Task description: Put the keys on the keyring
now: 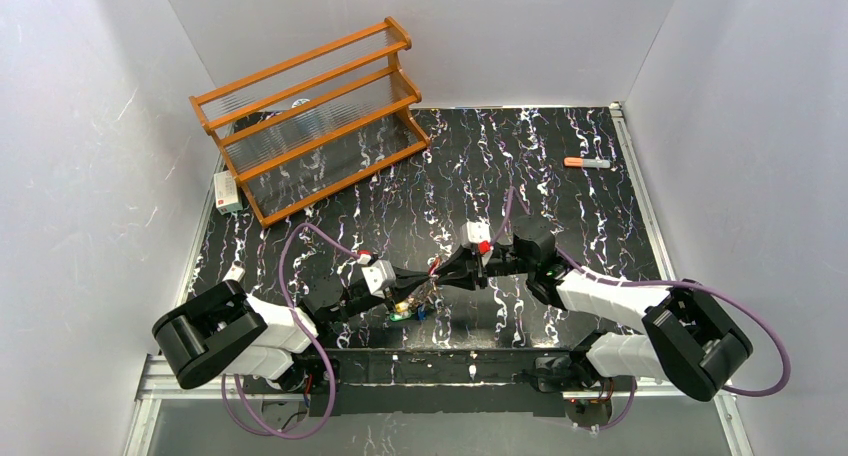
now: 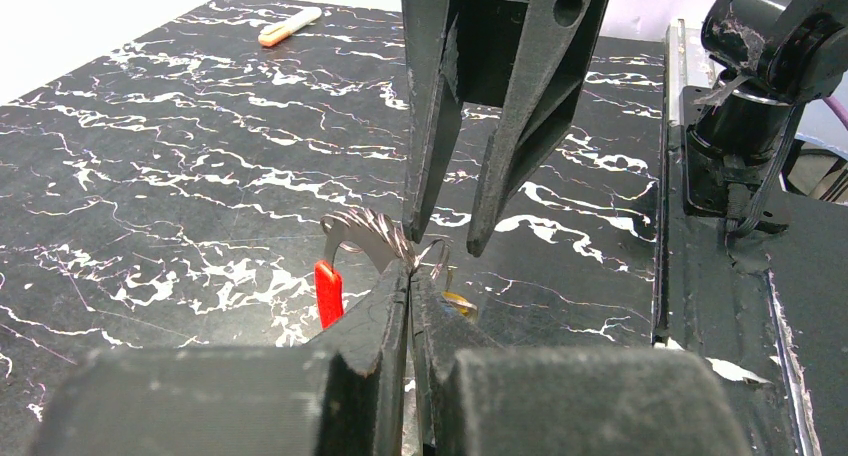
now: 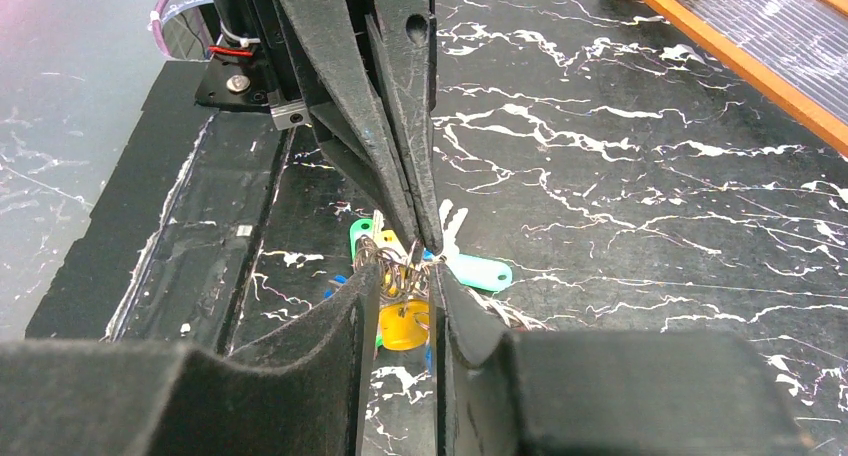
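Handover step in hand. The left gripper [image 2: 410,272], jaws pressed together, pinches the shiny thin wire keyring [image 3: 386,257] just inside the near edge of the black marbled table [image 1: 600,216]. The right gripper [image 3: 405,278], jaws parted, straddles it above the small colour-tagged metal keys [image 3: 403,328]. You likely need to close the right gripper on the keyring next, then open the left. That edge crowds you, and open room lies farther in.

The keyring [image 3: 392,259], thin wire loops, sits raised near the table's [image 3: 600,176] front edge; keys [image 3: 404,326] with yellow, green, pale and possibly blue tags cluster right under it.
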You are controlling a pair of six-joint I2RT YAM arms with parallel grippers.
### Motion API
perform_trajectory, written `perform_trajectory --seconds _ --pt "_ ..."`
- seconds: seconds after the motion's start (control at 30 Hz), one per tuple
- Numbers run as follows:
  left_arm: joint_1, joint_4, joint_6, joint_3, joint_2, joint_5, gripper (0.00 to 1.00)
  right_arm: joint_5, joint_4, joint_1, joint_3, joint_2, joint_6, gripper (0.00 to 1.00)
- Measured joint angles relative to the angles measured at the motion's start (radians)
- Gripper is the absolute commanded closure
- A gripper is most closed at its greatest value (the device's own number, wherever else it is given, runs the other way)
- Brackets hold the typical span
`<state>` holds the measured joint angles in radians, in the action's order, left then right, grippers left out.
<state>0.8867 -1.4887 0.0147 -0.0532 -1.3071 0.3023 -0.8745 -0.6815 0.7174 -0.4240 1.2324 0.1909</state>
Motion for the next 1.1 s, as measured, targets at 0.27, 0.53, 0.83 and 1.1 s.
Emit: perform_trajectory --seconds 0.27,0.53,0.83,1.1 --pt "0.000 0.000 0.000 0.000 0.000 0.000 1.00 -0.005 -0.019 0.000 0.000 0.028 0.005 0.73" --pt "0.000 0.000 0.000 0.000 0.000 -0.004 1.00 0.008 -0.055 0.011 0.000 0.084 0.006 0.99" --pt "0.000 -0.007 0.002 0.012 0.006 -0.005 0.84 0.026 -0.015 0.014 -0.019 0.087 0.029 0.99" --pt "0.000 0.039 0.043 0.027 0.053 -0.040 0.46 0.089 0.278 0.017 -0.113 0.075 0.168 0.99"
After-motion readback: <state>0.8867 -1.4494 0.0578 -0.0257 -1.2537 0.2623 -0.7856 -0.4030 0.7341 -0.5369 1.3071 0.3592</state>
